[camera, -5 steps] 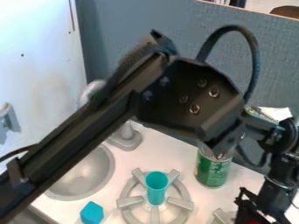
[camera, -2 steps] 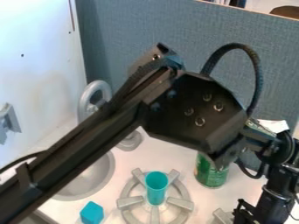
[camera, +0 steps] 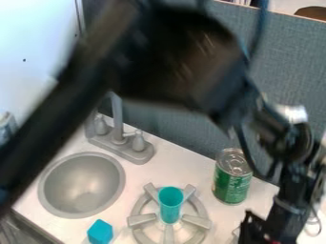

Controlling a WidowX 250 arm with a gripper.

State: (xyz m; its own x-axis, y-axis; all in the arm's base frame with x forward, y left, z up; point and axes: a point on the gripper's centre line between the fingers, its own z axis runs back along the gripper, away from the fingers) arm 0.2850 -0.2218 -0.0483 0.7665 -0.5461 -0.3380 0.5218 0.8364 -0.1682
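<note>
The black gripper [camera: 259, 231] hangs blurred at the lower right edge, to the right of the stove burner and below the green can [camera: 231, 180]. Whether it holds anything cannot be made out. A teal cup [camera: 170, 205] stands upright on the grey burner [camera: 141, 219]. Left of the burner, a blue block [camera: 100, 232] lies on the white counter, close to the bottom edge. The can stands upright behind the burner on its right side, near the arm's wrist.
A round grey sink [camera: 83, 186] is set into the counter on the left, with a grey faucet [camera: 119, 137] behind it. The blue-grey partition [camera: 178, 128] rises along the back. The arm's dark links cross the upper left and centre.
The arm's elbow and forearm have risen, uncovering the faucet, more of the sink and the can's top. The gripper has shifted slightly left. Cup, block and can have stayed put.
</note>
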